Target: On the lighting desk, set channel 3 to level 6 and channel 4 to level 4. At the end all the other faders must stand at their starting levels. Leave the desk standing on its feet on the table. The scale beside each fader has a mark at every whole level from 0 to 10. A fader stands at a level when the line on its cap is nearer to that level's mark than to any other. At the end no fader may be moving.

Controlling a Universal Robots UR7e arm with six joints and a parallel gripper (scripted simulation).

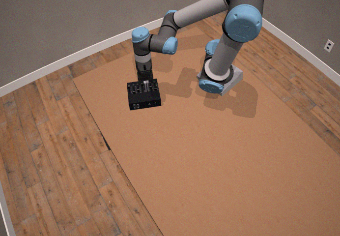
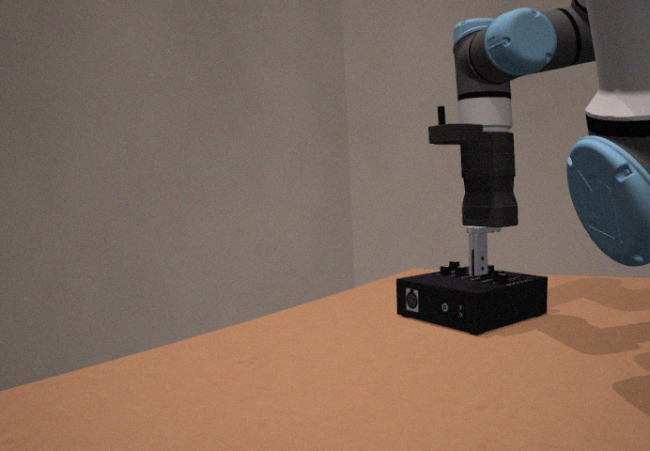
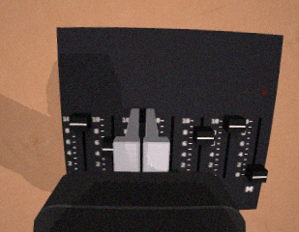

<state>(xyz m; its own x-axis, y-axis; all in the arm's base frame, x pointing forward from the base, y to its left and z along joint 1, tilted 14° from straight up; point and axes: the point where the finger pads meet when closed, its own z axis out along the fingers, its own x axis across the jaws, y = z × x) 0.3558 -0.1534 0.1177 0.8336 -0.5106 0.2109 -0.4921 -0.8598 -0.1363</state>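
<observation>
The lighting desk (image 1: pixel 144 97) (image 2: pixel 496 303) (image 3: pixel 168 65) is a black box that stands flat on the table (image 1: pixel 204 155) (image 2: pixel 283 382). Its row of faders shows in the wrist view, with fader caps (image 3: pixel 79 120) (image 3: pixel 203 134) (image 3: pixel 256 173) at different heights. My gripper (image 1: pixel 146 82) (image 2: pixel 477 272) (image 3: pixel 142 124) is shut with nothing between its fingers. It points straight down with its tips at the desk's top, in the fader row, third slot from the left in the wrist view. The fingers hide the fader cap there, and I cannot tell whether they touch it.
The arm's base (image 1: pixel 220 80) stands on the table to the right of the desk. The table's left edge (image 1: pixel 92 116) runs close beside the desk, with wooden floor (image 1: pixel 37 153) beyond it.
</observation>
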